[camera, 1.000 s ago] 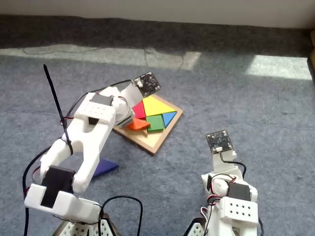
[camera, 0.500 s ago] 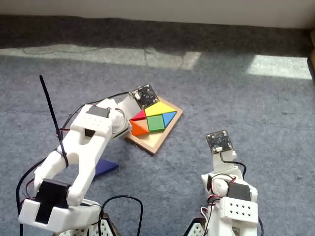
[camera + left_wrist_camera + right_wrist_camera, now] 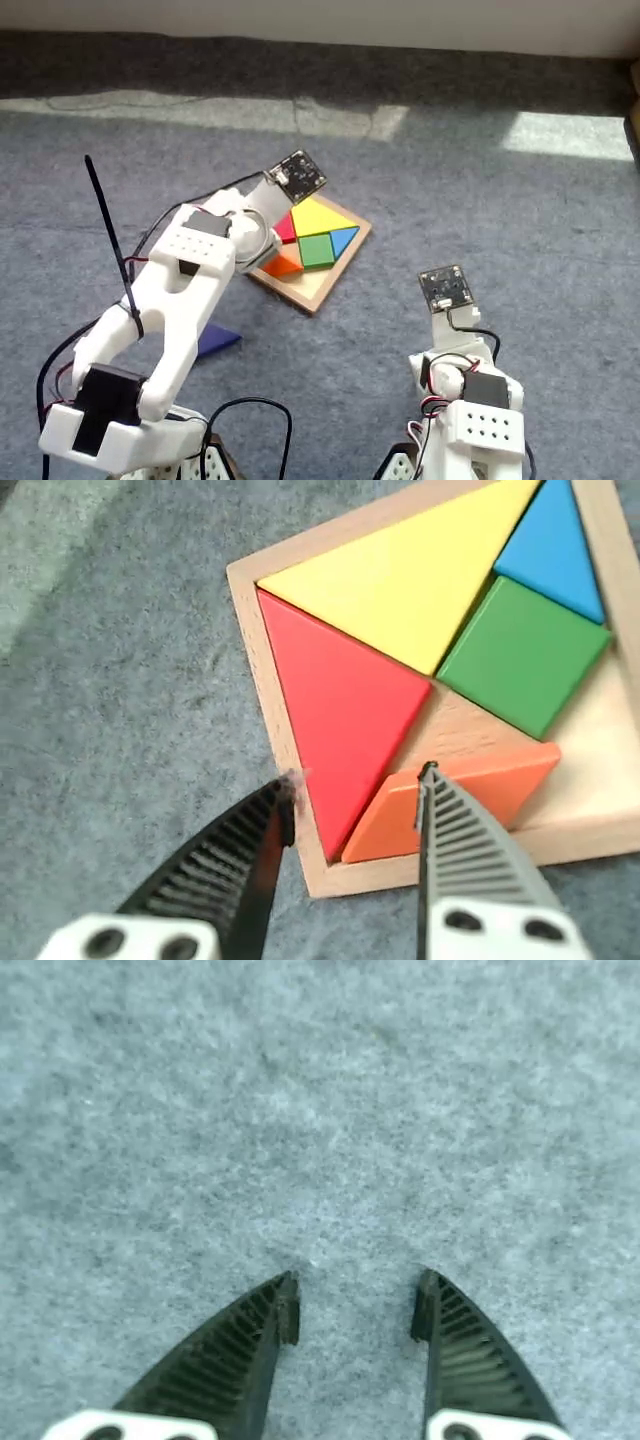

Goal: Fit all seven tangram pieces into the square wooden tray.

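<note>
The square wooden tray [image 3: 312,288] lies on the grey carpet and holds a yellow triangle [image 3: 318,213], a red triangle [image 3: 283,229], a green square [image 3: 316,250], a small blue triangle [image 3: 344,238] and an orange piece [image 3: 284,263]. In the left wrist view my left gripper [image 3: 355,792] hangs open over the tray's corner, one fingertip outside the rim [image 3: 268,675], the other over the orange piece [image 3: 470,790] next to the red triangle [image 3: 345,710]. A dark blue piece [image 3: 215,340] lies on the carpet beside the left arm. My right gripper [image 3: 357,1305] is open over bare carpet.
The right arm [image 3: 455,330] stands folded near the front, well to the right of the tray. A black cable [image 3: 110,230] sticks up beside the left arm. A strip of bare wood [image 3: 600,770] shows inside the tray past the orange piece.
The orange piece has gone from beside the red and green pieces toward the tray's front-left rim. The left arm's wrist has shifted a little over that corner; the right arm kept still.
</note>
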### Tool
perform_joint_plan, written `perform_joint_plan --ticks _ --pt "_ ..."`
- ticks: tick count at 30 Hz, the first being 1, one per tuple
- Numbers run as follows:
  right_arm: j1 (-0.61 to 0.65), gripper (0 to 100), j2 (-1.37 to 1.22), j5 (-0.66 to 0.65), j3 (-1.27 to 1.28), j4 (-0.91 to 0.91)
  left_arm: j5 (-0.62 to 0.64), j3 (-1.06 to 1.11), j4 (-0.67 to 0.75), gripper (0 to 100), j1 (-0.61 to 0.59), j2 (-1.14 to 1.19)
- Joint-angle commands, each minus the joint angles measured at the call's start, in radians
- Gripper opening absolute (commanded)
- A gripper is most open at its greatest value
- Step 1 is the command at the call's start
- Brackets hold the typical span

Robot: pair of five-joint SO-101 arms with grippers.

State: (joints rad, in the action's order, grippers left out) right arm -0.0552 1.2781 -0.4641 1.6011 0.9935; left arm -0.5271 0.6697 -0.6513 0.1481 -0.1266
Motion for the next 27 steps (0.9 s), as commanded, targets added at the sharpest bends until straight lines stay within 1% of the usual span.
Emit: perform_joint_plan --ticks 1,7,11,15,18,20,24,27 --pt "-0.024 18.4 0.002 0.000 0.007 -0.027 0.017 0.012 0.060 21 0.031 0.028" --pt "-0.024 18.4 0.002 0.000 0.007 -0.027 0.015 0.018 0.060 21 0.036 0.101" --pt "-0.024 18.4 0.002 0.000 0.007 -0.027 0.015 0.039 0.031 21 0.038 0.047" --pt "-0.024 18.4 0.002 0.000 0.007 -0.027 -0.046 0.067 -0.011 21 0.041 -0.039" --pt "-0.024 18.4 0.002 0.000 0.007 -0.027 -0.041 0.068 -0.011 21 0.039 -0.088" --pt "-0.024 18.4 0.002 0.000 0.007 -0.027 -0.012 0.067 -0.003 21 0.039 -0.102" --pt "-0.024 18.4 0.002 0.000 0.007 -0.027 0.084 0.068 0.089 22 0.059 -0.101" --pt "-0.024 18.4 0.002 0.000 0.007 -0.027 0.092 0.067 0.109 22 0.082 -0.101"
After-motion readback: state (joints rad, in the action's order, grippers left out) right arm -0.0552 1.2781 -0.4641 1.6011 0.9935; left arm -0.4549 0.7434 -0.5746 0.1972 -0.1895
